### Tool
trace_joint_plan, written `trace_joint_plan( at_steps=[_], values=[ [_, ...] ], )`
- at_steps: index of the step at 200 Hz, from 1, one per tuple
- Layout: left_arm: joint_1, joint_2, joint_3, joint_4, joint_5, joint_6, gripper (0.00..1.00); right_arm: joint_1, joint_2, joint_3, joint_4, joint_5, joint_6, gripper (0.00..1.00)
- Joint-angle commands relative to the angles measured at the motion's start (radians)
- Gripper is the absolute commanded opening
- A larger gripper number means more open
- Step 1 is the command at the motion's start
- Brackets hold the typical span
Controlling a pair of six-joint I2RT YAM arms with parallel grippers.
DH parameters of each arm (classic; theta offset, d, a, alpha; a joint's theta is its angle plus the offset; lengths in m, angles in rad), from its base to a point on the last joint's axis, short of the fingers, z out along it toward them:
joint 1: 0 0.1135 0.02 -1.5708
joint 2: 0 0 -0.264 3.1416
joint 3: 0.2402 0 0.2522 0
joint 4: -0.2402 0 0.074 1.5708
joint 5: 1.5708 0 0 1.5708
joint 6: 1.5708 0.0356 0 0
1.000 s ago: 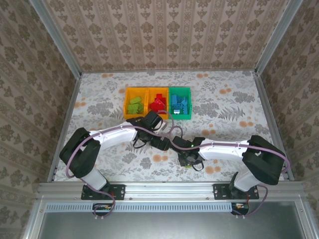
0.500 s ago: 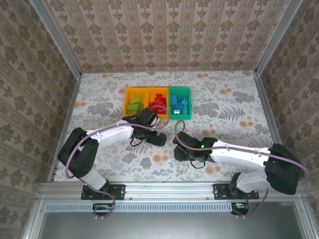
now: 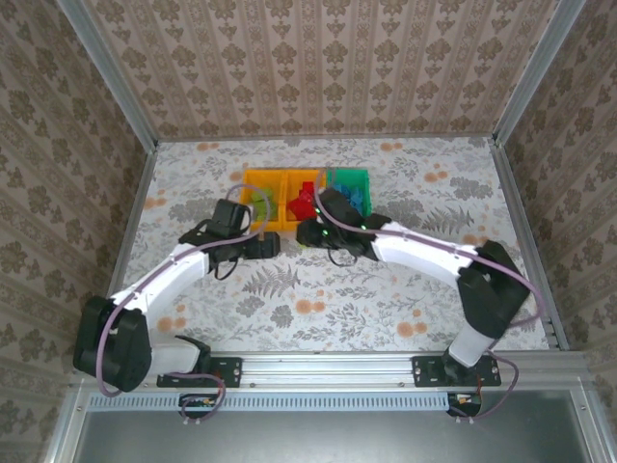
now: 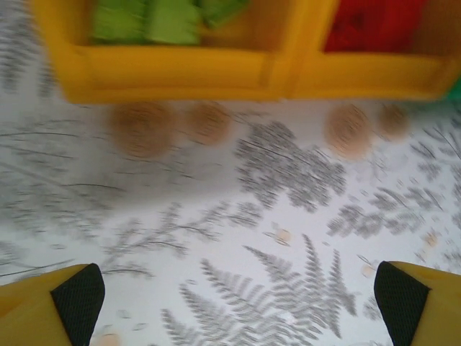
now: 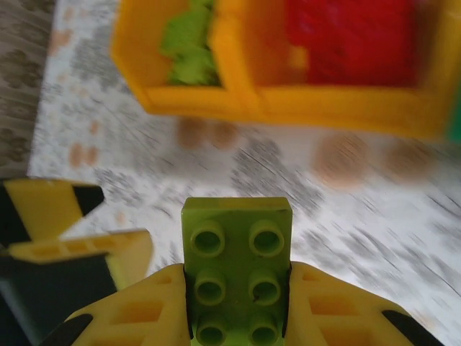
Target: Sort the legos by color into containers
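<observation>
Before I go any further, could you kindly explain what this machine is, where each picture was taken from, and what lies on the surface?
These are two robot arms, each ending in a two-finger gripper. One picture looks down from above and behind them; the other two come from cameras on the wrists. On the floral-patterned table stand three small plastic bins in a row: the left orange-yellow bin holds lime green bricks, the middle orange-yellow bin red bricks, the green bin blue bricks. The right gripper pinches a lime green studded plastic brick; the left gripper is open and empty.
</observation>
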Motion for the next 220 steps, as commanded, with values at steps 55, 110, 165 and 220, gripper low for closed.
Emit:
trace_joint_plan(
  at_steps=[55, 110, 165, 220],
  values=[
    [0.245, -0.054, -0.020, 0.021, 0.061, -0.032, 1.00, -0.073, 0.401, 0.492, 0.014, -0.161, 0.052, 0.25],
    [0.278, -0.039, -0.038, 0.034, 0.092, -0.049, 1.00, -0.120, 0.587, 0.714, 0.007, -0.171, 0.119, 0.31],
    [0.286, -0.027, -0.041, 0.026, 0.098, -0.061, 1.00, -0.133, 0.688, 0.848, -0.027, -0.203, 0.157, 0.66],
    [0.289, -0.058, -0.036, 0.029, 0.074, -0.058, 1.00, -0.138, 0.572, 0.740, 0.039, -0.213, 0.109, 0.89]
  ],
)
